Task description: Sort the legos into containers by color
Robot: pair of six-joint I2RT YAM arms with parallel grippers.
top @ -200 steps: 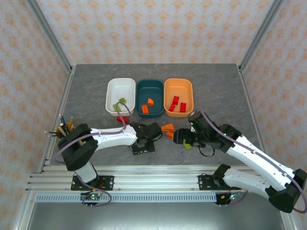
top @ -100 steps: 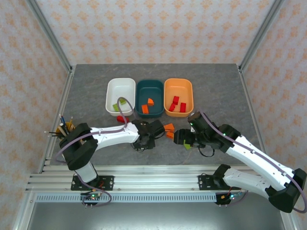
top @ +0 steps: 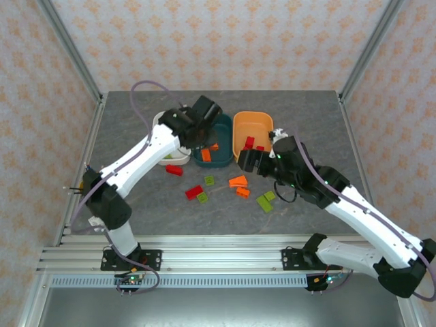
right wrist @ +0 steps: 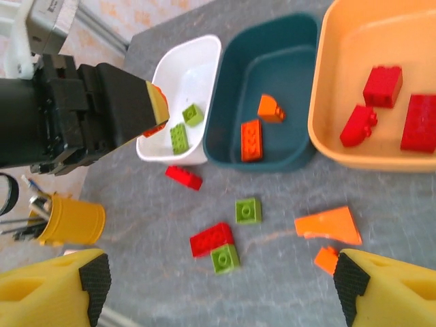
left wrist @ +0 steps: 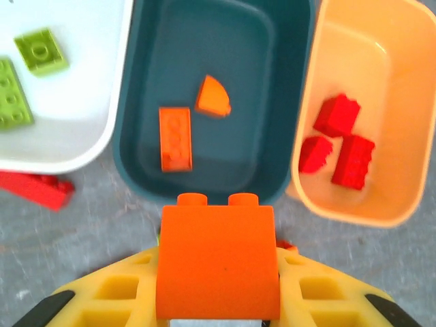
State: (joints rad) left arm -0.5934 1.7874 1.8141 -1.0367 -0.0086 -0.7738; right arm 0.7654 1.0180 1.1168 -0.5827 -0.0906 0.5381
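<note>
Count seven legos [left wrist: 176, 138] binned and several loose on the table [top: 306, 122]; note left gripper [top: 201, 129] pinching an orange brick [left wrist: 216, 262] at the teal tub [left wrist: 252, 75], right gripper [right wrist: 221, 286] fingers spread, empty

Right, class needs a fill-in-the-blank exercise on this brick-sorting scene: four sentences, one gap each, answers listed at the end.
1. The left hand grips one orange brick with ____ studs showing.
2. The dark teal tub holds two ____ bricks.
3. The white tub holds two lime ____ bricks.
4. The orange tub holds ____ red bricks.

Missing words: two; orange; green; three.
</note>
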